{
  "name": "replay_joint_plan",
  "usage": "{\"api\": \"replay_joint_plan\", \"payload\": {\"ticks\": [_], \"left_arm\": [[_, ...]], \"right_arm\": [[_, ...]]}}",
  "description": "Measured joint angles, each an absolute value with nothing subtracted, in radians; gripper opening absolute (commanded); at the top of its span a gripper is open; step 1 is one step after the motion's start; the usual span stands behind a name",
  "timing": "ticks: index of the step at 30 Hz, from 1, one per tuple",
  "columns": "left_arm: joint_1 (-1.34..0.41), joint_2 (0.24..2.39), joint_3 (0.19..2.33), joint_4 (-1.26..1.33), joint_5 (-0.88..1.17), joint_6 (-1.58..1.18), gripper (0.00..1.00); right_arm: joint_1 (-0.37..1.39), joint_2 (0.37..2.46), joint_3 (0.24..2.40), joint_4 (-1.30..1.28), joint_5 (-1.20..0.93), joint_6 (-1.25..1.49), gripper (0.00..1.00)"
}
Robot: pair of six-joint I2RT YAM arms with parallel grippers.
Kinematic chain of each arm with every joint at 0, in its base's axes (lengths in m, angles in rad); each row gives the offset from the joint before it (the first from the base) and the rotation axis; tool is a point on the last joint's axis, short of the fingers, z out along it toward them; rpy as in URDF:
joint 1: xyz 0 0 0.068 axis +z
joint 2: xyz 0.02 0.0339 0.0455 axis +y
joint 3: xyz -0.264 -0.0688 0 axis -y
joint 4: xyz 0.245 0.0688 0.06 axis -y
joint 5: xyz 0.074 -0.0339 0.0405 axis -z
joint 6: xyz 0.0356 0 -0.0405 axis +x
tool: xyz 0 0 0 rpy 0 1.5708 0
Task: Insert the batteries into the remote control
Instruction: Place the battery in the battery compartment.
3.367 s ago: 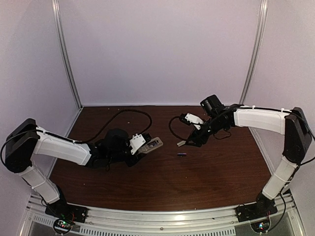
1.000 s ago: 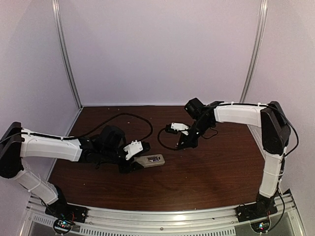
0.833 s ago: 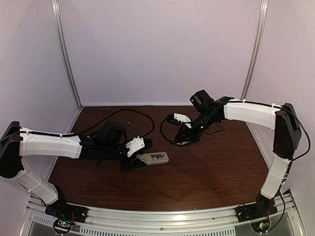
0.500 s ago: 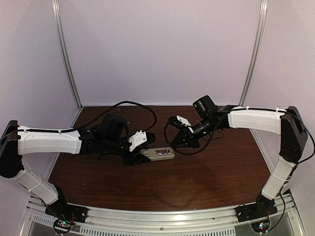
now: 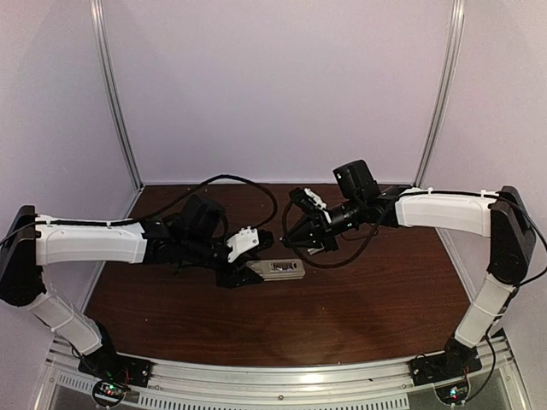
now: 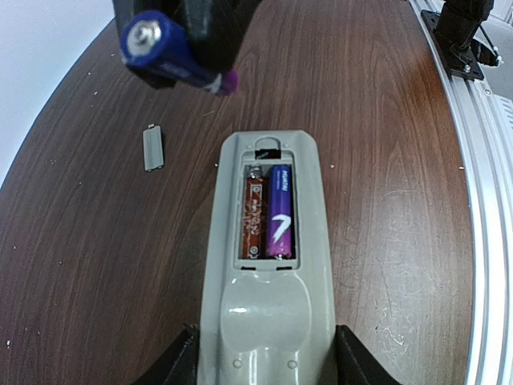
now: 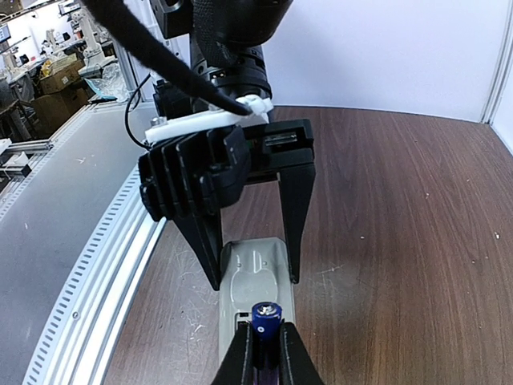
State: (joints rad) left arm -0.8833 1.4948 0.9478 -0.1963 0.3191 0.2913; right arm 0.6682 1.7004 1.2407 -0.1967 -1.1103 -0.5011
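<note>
The remote lies back up, its long axis running left to right, with the left gripper closed on its left end. One battery fills the near slot; the far slot is bare. The right gripper, pinching the second battery, hovers above the remote's right end, slightly to the far side. That battery sits tilted, so it likely needs lining up lengthwise with the far slot before it goes down.

White-shelled arms, black joints, looping black cables.
</note>
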Motion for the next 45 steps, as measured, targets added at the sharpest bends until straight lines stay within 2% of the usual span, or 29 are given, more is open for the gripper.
{"api": "replay_joint_plan", "payload": {"ticks": [31, 45], "left_arm": [[-0.883, 1.496, 0.974, -0.223, 0.339, 0.299, 0.00], [-0.883, 1.496, 0.975, -0.232, 0.337, 0.302, 0.00]], "right_arm": [[0.711, 1.805, 1.273, -0.322, -1.060, -0.667, 0.00], [0.719, 1.808, 1.307, -0.412, -1.026, -0.730, 0.47]]}}
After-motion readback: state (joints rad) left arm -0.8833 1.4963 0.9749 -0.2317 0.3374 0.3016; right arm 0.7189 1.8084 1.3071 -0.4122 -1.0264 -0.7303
